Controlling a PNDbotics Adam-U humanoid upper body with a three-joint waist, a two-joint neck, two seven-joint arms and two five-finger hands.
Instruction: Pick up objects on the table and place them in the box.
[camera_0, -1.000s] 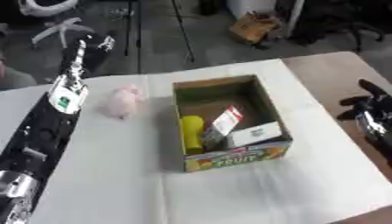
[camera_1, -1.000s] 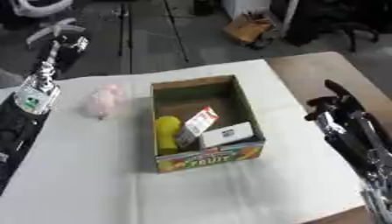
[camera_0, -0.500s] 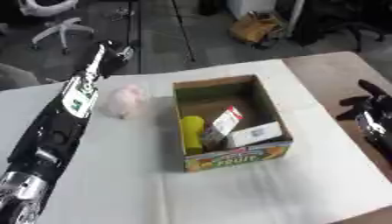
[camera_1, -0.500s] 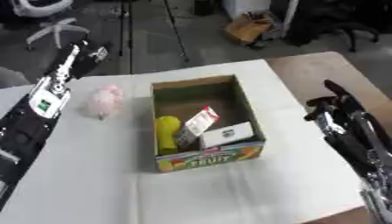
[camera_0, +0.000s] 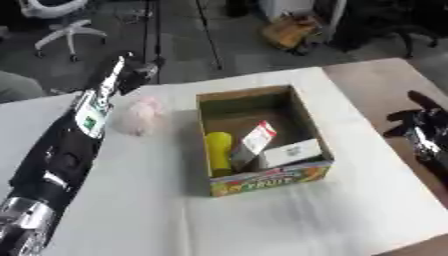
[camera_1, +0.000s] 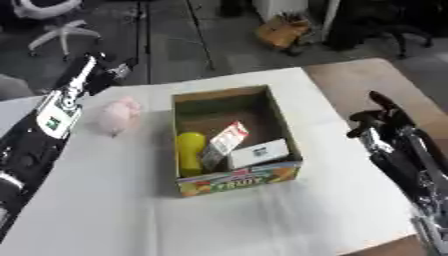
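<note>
Box (camera_0: 262, 142) holds a yellow bottle (camera_0: 218, 150) and two cartons; pink toy (camera_0: 140, 114) remains on the worktop (camera_0: 289, 215), left hand (camera_0: 131, 75) fingers unclear, right hand (camera_1: 385, 122) relaxed.

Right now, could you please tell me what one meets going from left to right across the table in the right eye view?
Left arm → pink toy → yellow object → carton → white packet (these three inside the box) → right hand.
</note>
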